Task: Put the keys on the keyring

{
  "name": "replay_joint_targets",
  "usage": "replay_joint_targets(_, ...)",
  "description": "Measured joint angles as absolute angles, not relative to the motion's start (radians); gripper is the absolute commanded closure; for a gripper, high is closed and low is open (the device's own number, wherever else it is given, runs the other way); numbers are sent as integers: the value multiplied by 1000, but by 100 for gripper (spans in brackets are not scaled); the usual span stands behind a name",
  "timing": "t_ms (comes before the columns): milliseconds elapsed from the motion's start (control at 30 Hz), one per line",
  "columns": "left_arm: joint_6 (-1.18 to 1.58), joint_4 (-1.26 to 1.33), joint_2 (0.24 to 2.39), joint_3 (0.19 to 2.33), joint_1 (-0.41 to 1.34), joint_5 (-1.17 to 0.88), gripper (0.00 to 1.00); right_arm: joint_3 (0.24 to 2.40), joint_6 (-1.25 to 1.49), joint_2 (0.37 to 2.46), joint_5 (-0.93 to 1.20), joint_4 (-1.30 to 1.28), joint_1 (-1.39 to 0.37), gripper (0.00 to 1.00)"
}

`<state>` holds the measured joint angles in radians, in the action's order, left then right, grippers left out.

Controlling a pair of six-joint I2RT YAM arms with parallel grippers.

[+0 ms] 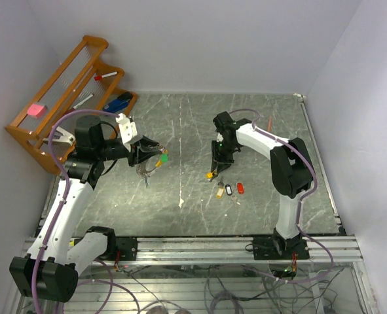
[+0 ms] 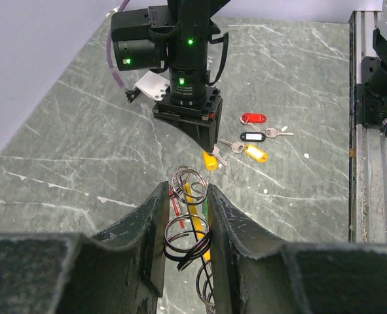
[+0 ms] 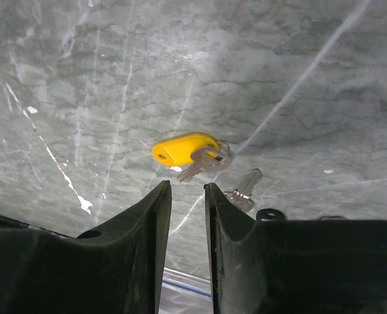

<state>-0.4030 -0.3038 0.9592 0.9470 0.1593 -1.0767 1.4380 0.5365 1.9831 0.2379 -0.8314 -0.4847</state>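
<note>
Here the left fingers are clamped on a silvery coiled wire keyring that carries yellow, red and green tags, over the grey marble bench. The right fingers, narrowly apart and empty, hang just above a yellow-tagged metal key lying on the bench. Three more tagged keys lie near it.

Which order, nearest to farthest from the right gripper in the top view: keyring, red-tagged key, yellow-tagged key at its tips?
1. Yellow-tagged key, at the right gripper's tips.
2. Red-tagged key, toward the right.
3. Keyring, far left, in the left gripper.
</note>
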Motion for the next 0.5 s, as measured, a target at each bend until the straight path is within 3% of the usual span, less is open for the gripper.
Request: replay_joint_targets(500, -442, -347, 945, 947, 159, -1076, 93, 1472, 568, 2051, 178, -870, -485, 76)
